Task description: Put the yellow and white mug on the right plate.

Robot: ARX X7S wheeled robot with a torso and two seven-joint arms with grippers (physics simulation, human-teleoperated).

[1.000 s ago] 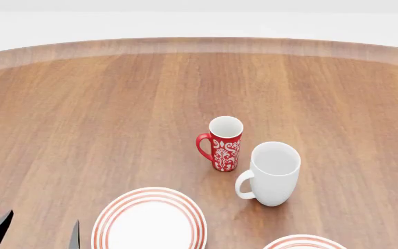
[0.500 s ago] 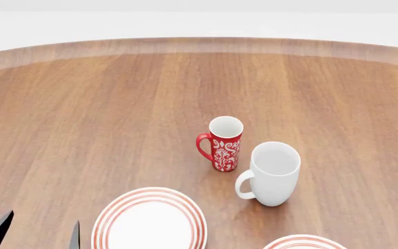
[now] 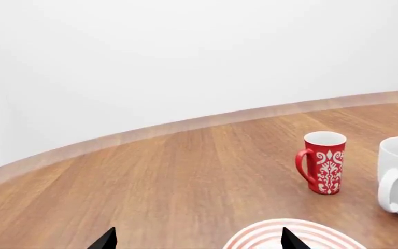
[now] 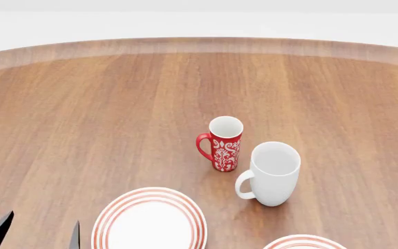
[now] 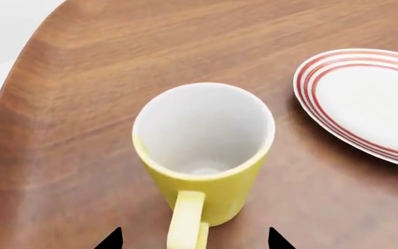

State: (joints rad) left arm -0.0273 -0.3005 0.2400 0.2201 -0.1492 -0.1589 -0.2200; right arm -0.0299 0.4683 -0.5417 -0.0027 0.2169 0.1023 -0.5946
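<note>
A: On the wooden table (image 5: pixel 60 104), seen from the right wrist camera, the yellow and white mug (image 5: pixel 202 150) stands upright near the table's edge, its handle (image 5: pixel 187 220) pointing back toward the camera. The right gripper (image 5: pixel 193 239) shows only two dark fingertips, one on each side of the handle. They are spread apart and hold nothing.

B: So which step is this?

A: It looks like the approach, just before the grasp. The next move probably calls for easing forward and closing on the mug, then lifting it across to the right plate (image 5: pixel 372 104), which lies just beside the mug, not touching it.

B: Does the head camera show the same?

A: No. The yellow mug is out of its view. It shows a red patterned mug (image 4: pixel 223 143) and a taller white mug (image 4: pixel 273 174) close together mid-table, part of a second plate (image 4: pixel 149 219), and only a sliver of the right plate (image 4: pixel 302 241) at the picture's lower edge.

B: And the left arm?

A: The left gripper (image 3: pixel 193 239) is open and empty, near the second plate's rim (image 3: pixel 292 228).
</note>
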